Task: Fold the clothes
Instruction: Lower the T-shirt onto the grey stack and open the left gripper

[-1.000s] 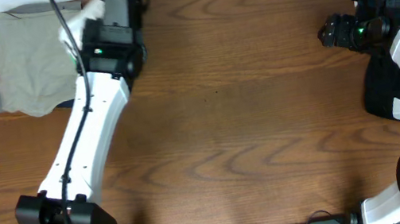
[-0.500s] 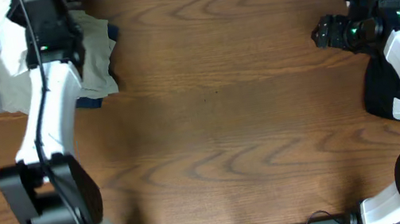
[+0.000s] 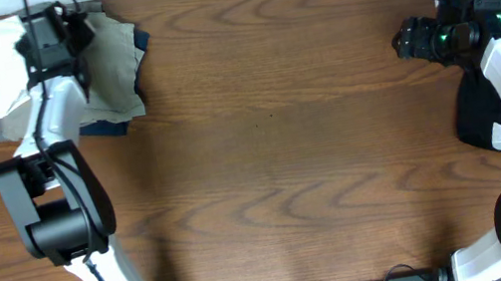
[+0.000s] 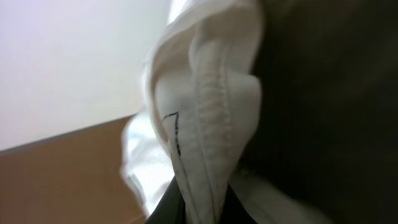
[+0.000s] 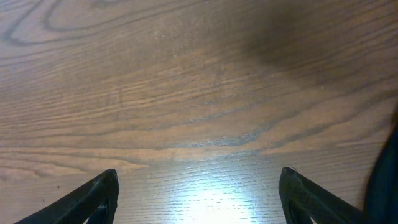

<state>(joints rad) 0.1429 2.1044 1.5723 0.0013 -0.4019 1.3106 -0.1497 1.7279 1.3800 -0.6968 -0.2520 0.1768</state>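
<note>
upper left of the overhead frame: the left tool (image 3: 41, 37) is clamped on a hemmed edge of the white t-shirt (image 3: 0, 61), bunched beside and partly over a khaki garment (image 3: 113, 66) at the desk's (image 3: 313, 151) far corner. the right tool (image 3: 411, 37) hangs open at upper right. the shirt is being laid on the khaki piece and is about to be let go.

your left arm stretches to the far-left corner, left gripper (image 3: 43, 39) clamped on the clothes (image 4: 205, 118). your right gripper (image 5: 199, 196) sits far right, jaws wide apart.
</note>
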